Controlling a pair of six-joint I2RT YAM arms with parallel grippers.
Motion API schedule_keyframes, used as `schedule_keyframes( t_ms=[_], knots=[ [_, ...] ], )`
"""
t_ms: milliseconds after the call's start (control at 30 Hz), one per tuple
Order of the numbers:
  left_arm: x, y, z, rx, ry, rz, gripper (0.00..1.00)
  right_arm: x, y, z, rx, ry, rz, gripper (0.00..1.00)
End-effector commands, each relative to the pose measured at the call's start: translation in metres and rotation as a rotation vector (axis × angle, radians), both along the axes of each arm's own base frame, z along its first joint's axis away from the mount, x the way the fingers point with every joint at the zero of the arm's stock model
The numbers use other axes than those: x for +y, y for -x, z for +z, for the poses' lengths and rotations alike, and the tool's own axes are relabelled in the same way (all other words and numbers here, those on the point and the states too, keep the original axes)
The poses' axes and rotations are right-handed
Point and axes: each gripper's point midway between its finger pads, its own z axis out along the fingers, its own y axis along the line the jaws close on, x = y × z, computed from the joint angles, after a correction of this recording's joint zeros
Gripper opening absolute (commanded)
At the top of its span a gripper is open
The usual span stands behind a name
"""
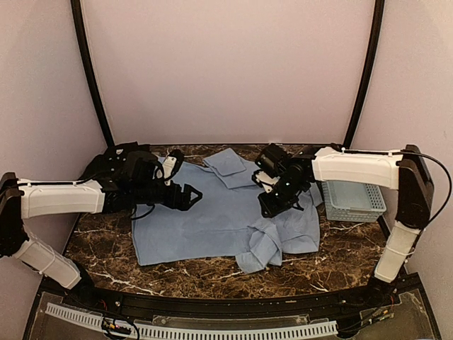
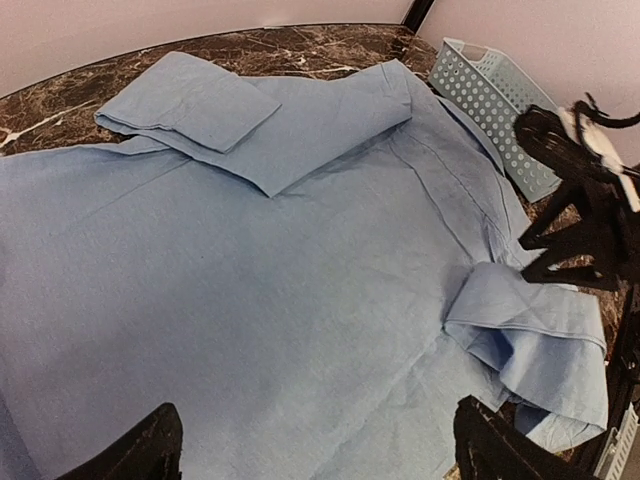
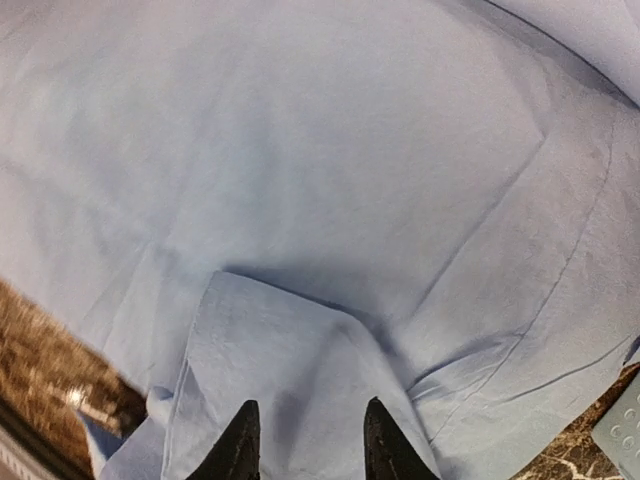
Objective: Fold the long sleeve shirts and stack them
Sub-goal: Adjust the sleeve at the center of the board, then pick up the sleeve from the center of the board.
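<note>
Hovering over the light blue shirt [image 1: 205, 219], left gripper [image 1: 192, 197] gapes wide; right gripper [image 3: 305, 440] stands part-open, empty.

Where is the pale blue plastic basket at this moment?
In the top view, the basket stands at the right side of the marble table, right next to the light blue shirt.

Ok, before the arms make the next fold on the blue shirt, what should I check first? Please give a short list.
1. Left gripper open and empty: ok.
2. Right gripper open above the near sleeve, no cloth pinched: ok.
3. Shirt lying flat on the table: ok.
4. Far sleeve folded onto the shirt: ok.
5. Near sleeve tidy: not ok, it is bunched.
6. Shirt clear of the basket: cannot tell.
</note>
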Motion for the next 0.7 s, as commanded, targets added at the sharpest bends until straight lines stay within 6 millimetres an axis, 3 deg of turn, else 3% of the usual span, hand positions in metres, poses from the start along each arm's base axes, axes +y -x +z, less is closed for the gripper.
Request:
schedule_keyframes(
  t_ms=[0,100,233,400,500,667],
  knots=[
    [0.007,0.0,0.003,-0.026,-0.001,0.037,0.93,-0.034,-0.038,-0.035,-0.032,0.185,-0.073,0.43],
    [0.012,0.0,-0.002,-0.01,-0.011,0.068,0.93,-0.035,-0.035,-0.029,-0.058,0.141,-0.105,0.55],
    [0.014,-0.002,-0.003,-0.011,-0.017,0.085,0.93,-0.037,-0.014,0.004,-0.112,0.006,-0.149,0.72],
    [0.016,-0.005,-0.002,-0.024,-0.027,0.101,0.93,-0.038,0.031,0.024,-0.13,-0.133,-0.169,0.78],
    [0.018,-0.007,-0.002,-0.028,-0.035,0.114,0.93,-0.034,0.059,0.021,-0.116,-0.223,-0.159,0.79],
    [0.014,-0.007,-0.005,-0.01,-0.022,0.106,0.93,-0.028,0.098,-0.005,-0.042,-0.387,-0.158,0.79]
  ],
)
